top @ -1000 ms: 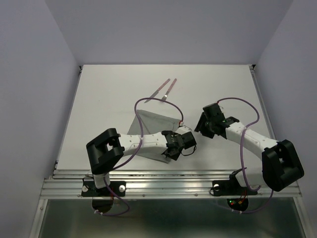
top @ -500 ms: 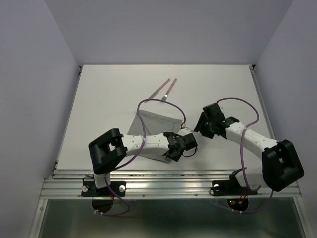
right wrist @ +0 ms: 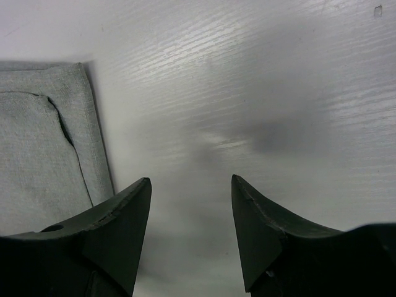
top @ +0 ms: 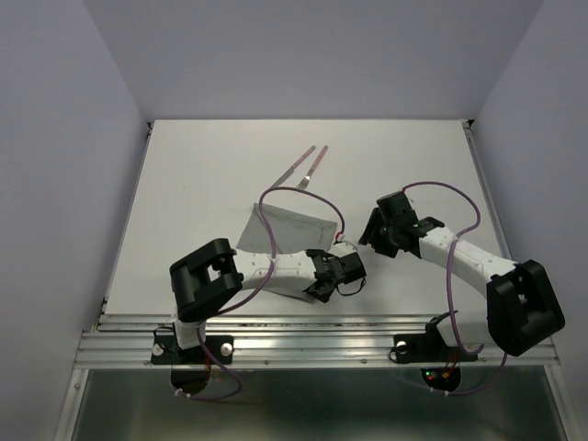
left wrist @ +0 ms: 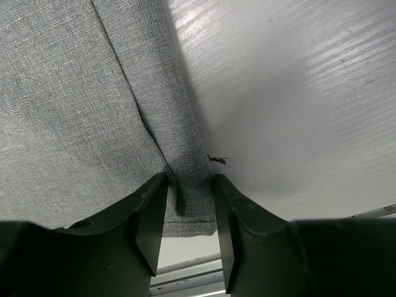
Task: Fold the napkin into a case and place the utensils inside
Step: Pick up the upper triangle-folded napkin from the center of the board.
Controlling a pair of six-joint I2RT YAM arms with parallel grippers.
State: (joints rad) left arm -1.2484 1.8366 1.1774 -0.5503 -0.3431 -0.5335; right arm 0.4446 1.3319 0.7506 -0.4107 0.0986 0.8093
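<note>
- White table (top: 184,202), from above: the napkin (top: 285,230) lies part-folded near the middle, and the utensils (top: 308,165) lie side by side beyond its far edge, outside it. The left gripper (top: 322,287) is at its near right corner.
- Left wrist: part-open jaws straddle that corner, with the fold line running away from them and the cloth not clearly pinched.
- Right wrist: the right gripper (right wrist: 190,185) stands wide over bare table, with the napkin's edge just to its left.

Left arm (top: 276,268): reaching right, wrist low, near centre.
Left gripper (left wrist: 190,182): jaws narrowly apart; grip unclear.
Right arm (top: 459,257): bent, reaching left.
Right gripper (right wrist: 190,182): jaws wide apart, empty.
</note>
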